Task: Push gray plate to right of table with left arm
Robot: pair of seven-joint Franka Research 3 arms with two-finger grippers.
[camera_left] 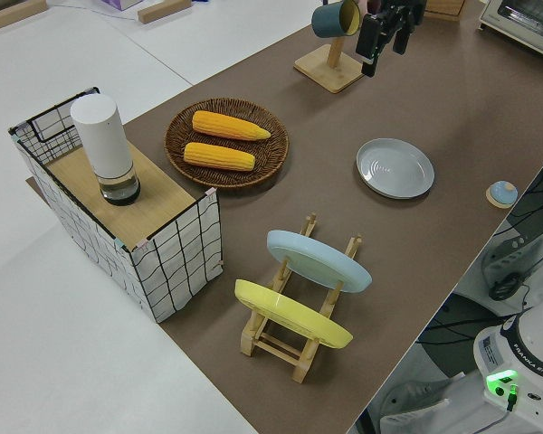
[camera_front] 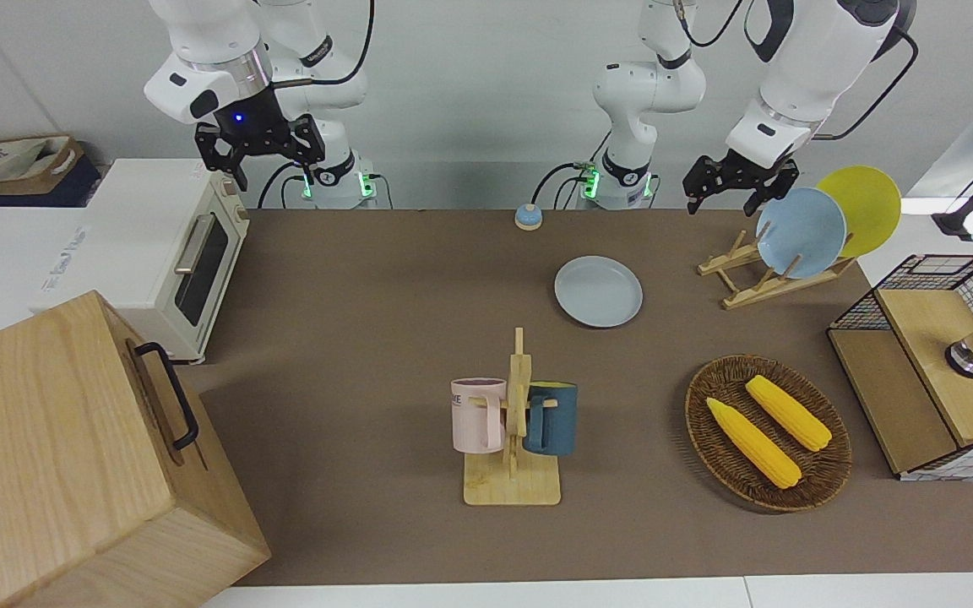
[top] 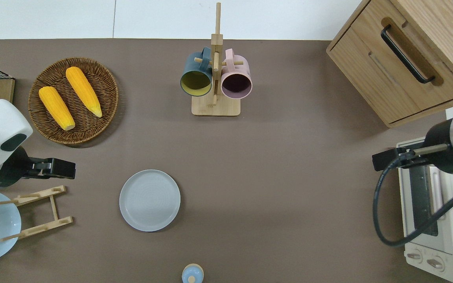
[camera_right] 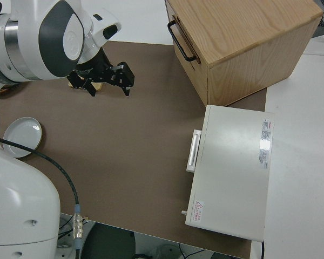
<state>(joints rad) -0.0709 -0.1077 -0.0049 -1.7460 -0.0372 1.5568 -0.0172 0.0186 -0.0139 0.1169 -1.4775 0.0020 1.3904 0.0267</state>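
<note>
"FRANKA EMIKA" on robot base [camera_left: 525,357]

In the overhead view we see a wide bare stretch of the table [top: 289,177] running from the gray plate [top: 150,200] at lower centre to the toaster oven [top: 431,220] at the right edge. Nothing stands in that band, so a sideways pass is free there. Above it, the mug stand [top: 215,106] with its two mugs blocks the top centre, and the wooden drawer box [top: 403,59] fills the upper right corner. At lower left, the wooden plate rack [top: 19,201] sits near the plate, and the wicker basket [top: 75,100] of corn closes off the upper left. A small blue bell [top: 192,274] sits at bottom centre.
</note>
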